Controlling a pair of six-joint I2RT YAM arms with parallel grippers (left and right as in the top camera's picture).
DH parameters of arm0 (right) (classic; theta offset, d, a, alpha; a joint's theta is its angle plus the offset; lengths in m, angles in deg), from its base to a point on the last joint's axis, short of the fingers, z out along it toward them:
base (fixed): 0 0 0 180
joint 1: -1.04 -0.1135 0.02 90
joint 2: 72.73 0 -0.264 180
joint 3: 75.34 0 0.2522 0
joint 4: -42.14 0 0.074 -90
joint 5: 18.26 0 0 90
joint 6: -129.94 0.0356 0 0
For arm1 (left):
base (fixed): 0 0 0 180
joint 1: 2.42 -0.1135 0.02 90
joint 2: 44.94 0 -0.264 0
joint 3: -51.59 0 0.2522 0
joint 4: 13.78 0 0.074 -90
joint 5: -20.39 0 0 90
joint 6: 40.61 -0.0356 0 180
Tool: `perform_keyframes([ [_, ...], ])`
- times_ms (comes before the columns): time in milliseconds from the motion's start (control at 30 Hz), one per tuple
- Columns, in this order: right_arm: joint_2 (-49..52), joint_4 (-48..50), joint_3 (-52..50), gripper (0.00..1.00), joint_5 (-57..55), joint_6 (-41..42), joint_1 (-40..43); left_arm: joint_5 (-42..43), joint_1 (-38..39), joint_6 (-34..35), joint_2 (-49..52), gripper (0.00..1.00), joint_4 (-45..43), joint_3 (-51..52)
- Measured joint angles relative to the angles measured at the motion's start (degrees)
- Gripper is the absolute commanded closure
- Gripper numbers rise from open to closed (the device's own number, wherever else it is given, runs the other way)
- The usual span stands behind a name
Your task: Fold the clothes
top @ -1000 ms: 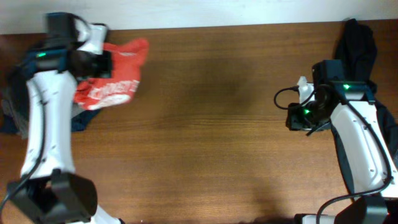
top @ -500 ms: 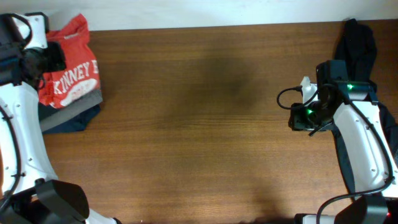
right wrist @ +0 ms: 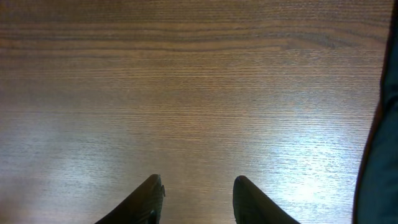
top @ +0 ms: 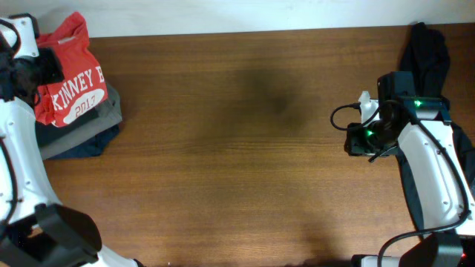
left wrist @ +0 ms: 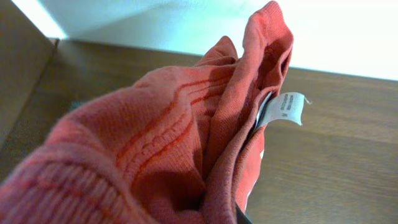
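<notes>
The red-orange T-shirt (top: pixel 72 87) with white lettering and a "2013" oval hangs bunched at the table's far left corner, and my left gripper (top: pixel 44 70) is shut on its fabric. In the left wrist view the shirt (left wrist: pixel 186 137) covers about half the frame and hides the jaws; a white label (left wrist: pixel 285 107) sticks out of its collar. A limp black garment (top: pixel 424 52) lies at the back right corner. My right gripper (right wrist: pixel 196 194) hovers open over bare wood just left of that garment (right wrist: pixel 382 137), holding nothing.
Under the hanging shirt lies a pile of grey and navy clothes (top: pixel 82 137) at the table's left edge. The wooden table (top: pixel 245 148) stretches between the two arms. A white wall runs along the back edge.
My left arm has swung left and back, carrying the red shirt from beside the pile to above the table's left corner. The right arm has not moved.
</notes>
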Motion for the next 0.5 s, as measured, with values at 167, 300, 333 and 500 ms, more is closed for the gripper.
perform_keyframes([
  [167,0.0,0.0,0.0,0.58,0.0,0.0,0.0,0.0,-1.9,0.0,3.7,0.99,-1.4,0.0],
  [300,0.0,0.0,0.0,0.58,0.0,0.0,0.0,0.0,-3.9,0.0,5.5,0.99,-4.0,0.0],
  [333,0.0,0.0,0.0,0.58,0.0,0.0,0.0,0.0,-4.4,0.0,5.8,0.75,-4.6,0.0],
  [500,0.0,0.0,0.0,0.58,0.0,0.0,0.0,0.0,-7.7,-0.2,6.9,0.01,-6.5,0.0],
])
